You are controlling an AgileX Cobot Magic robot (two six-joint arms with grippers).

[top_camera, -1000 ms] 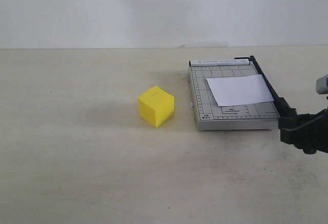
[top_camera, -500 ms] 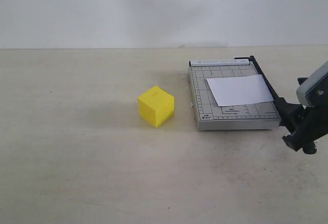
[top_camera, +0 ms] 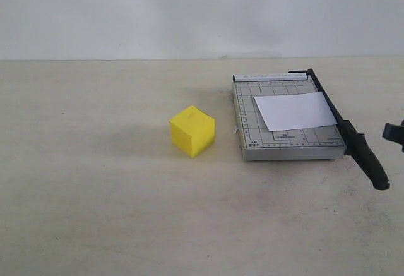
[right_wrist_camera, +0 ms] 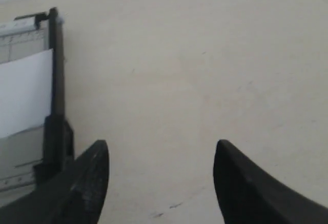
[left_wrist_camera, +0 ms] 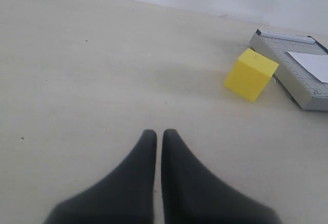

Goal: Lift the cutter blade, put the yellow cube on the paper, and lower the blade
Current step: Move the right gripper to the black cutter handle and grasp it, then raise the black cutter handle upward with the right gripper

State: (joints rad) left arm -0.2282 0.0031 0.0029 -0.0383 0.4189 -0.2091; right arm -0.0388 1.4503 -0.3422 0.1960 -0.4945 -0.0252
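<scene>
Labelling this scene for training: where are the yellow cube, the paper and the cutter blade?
yellow cube (top_camera: pixel 192 132), exterior view, front corner.
paper (top_camera: pixel 295 112), exterior view, sheet's centre.
cutter blade (top_camera: pixel 353 139), exterior view, where the handle begins.

Faint print on grey cutter board (top_camera: pixel 247 121), unreadable (too small)

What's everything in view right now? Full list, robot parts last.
yellow cube: 1, bright yellow, on the table, left of the cutter board in the exterior view, apart from it
cutter board: 1, grey gridded, on the table, right of centre
paper: 1, white, skewed on the board
cutter blade: 1, black, down along the board's right edge
table: 1, beige
wall: 1, white, behind
left hand: 1, black, shut, empty, over bare table
right hand: 1, black, open, empty, by the blade handle
</scene>
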